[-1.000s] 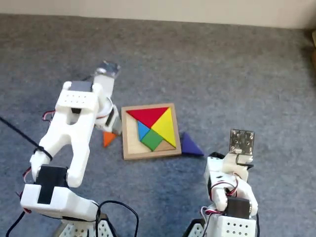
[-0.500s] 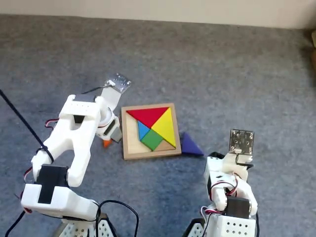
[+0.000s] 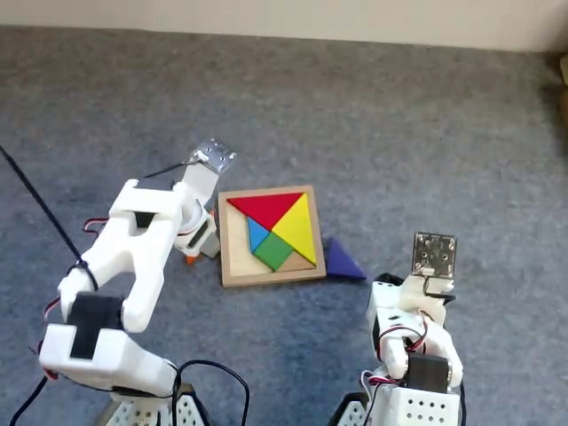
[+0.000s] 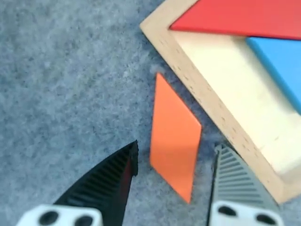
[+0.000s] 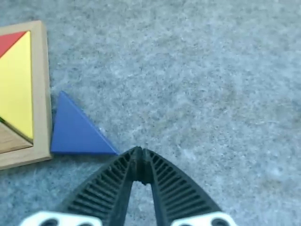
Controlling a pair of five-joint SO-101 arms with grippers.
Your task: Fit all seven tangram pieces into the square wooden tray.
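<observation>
1. The orange parallelogram (image 4: 175,150) lies flat on the grey carpet (image 4: 61,70), just beside the wooden tray (image 4: 197,89) and outside its wall.
2. The left gripper (image 4: 177,146) hangs spread wide with one finger on either side of the piece, gripping nothing.
3. The right gripper (image 5: 140,162) is pinched together and empty, near the dark blue triangle (image 5: 75,134) lying just beside the tray's other side.
4. The parallelogram looks thin, stiff, light and smooth-painted. It is probably best pinched low across its two long edges, or it may slip or tip.

Loose parallelogram (image 4: 175,139) left of tray (image 3: 266,279), triangle (image 3: 342,262) right of it
</observation>
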